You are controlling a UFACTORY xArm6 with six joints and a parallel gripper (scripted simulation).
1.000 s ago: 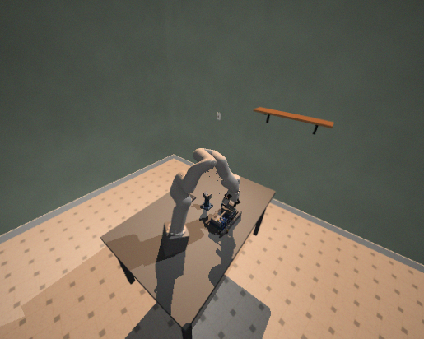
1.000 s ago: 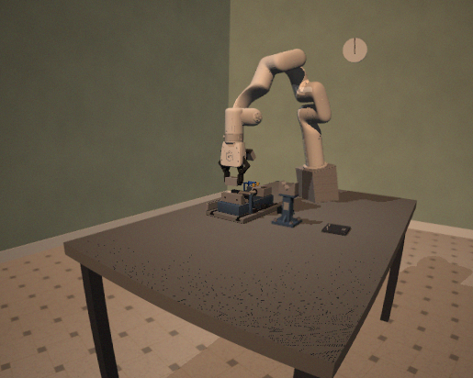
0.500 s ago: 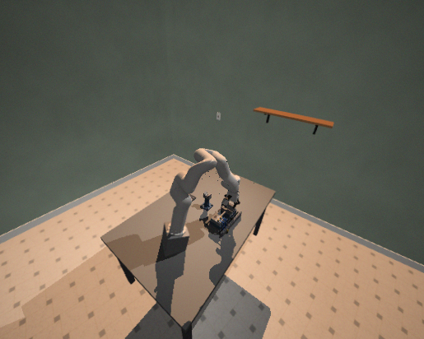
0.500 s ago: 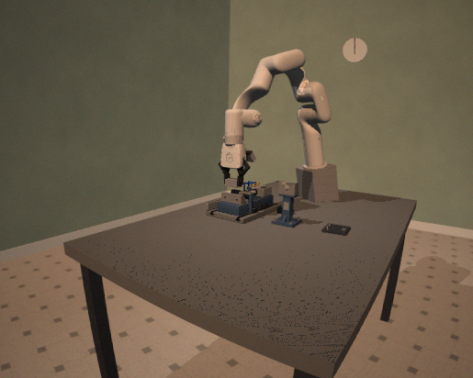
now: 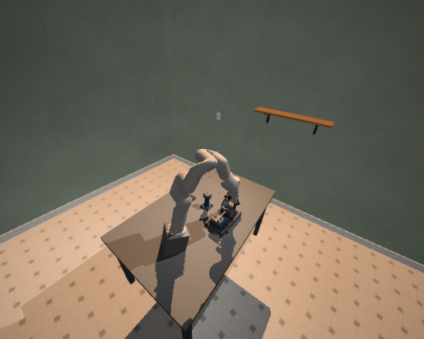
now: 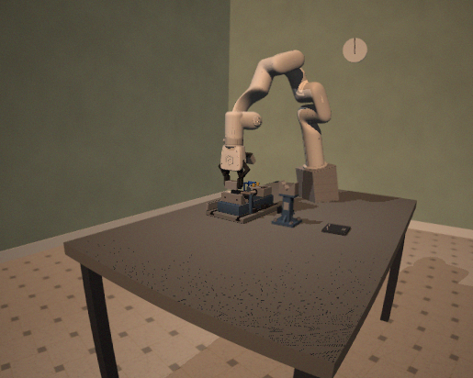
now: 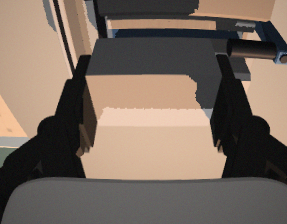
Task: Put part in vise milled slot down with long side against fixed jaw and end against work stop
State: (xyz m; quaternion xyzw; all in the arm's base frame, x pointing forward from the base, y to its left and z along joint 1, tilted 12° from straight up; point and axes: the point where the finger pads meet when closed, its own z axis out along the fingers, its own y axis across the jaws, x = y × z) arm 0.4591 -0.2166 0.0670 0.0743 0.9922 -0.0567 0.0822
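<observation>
Green-walled room, dark tabletop (image 6: 242, 284). Tan rectangular metal block (image 7: 154, 139) clamped across short sides by black gripper (image 7: 154, 129), blue-based vise (image 6: 242, 205) at 12 o'clock. Judged rigid, heavy, smooth; flat parallel faces best held.

Tan part (image 7: 154, 139), white hand (image 7: 152, 119) (black fingers), blue V-block (image 6: 287, 211)
</observation>
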